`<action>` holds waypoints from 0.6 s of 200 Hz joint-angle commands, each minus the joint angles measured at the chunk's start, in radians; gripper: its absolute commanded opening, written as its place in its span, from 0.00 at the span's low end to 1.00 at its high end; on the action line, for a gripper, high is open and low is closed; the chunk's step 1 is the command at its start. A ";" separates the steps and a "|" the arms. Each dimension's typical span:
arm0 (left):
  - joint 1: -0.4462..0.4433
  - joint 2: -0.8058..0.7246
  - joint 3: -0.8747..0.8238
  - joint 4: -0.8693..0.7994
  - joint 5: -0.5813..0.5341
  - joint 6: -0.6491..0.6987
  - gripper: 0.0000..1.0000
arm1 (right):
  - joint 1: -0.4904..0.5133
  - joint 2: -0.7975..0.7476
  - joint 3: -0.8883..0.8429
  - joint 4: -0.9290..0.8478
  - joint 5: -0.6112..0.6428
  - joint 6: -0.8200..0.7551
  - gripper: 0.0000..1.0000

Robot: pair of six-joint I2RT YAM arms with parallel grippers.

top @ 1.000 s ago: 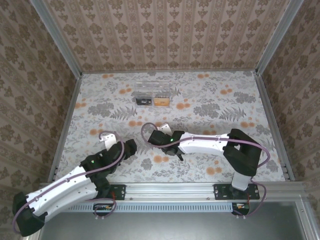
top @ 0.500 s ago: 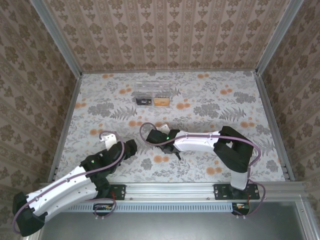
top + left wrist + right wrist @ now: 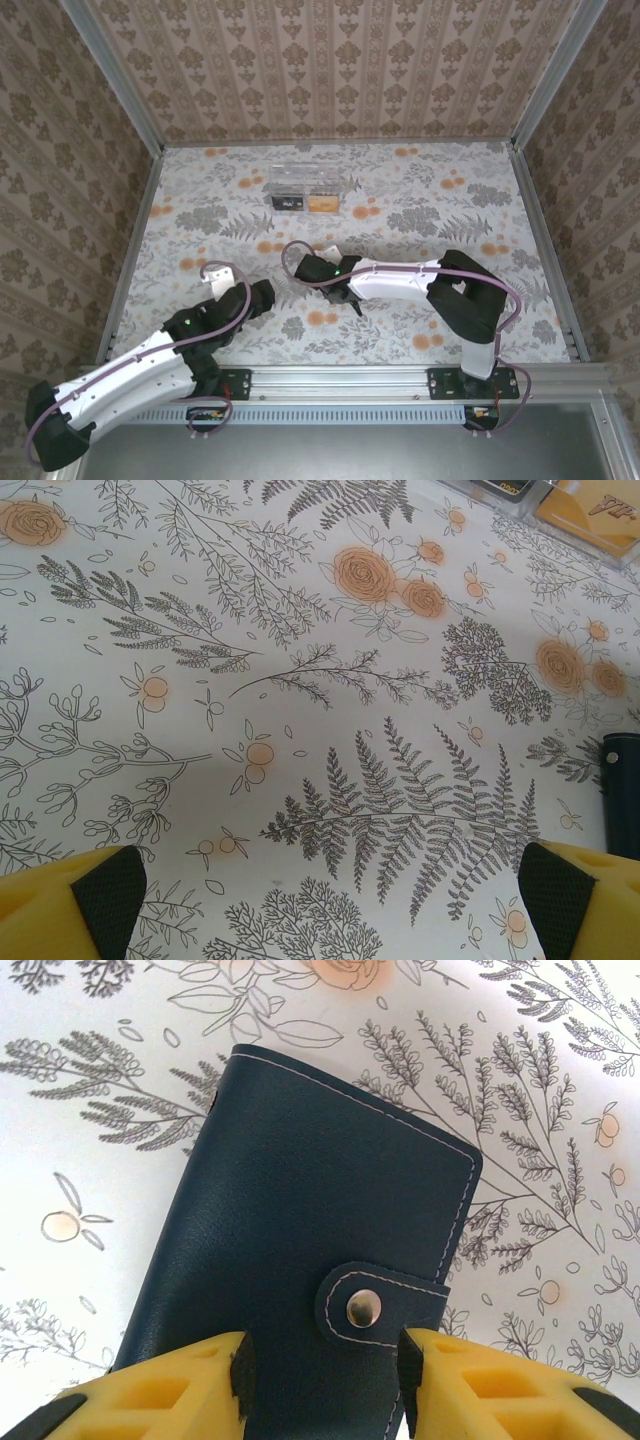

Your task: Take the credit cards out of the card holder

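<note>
Over the last second the right arm's elbow has swung leftward; the left arm has not stirred. Nearest, the left fingers (image 3: 60, 905) stand wide over the worktop (image 3: 300, 680), well apart from the task's thing. The right fingers (image 3: 180, 1400), half closed, sit over the near end of the card holder (image 3: 310, 1210), mid-worktop, its long axis running away from them, snap tab (image 3: 365, 1308) fastened. They do not pinch it. The closed cover hides any credit cards. Farthest stands a clear box (image 3: 305, 188).
</note>
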 commanded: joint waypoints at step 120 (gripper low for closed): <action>-0.007 0.036 0.049 -0.014 0.001 0.022 1.00 | -0.052 -0.068 0.043 -0.035 -0.084 -0.027 0.48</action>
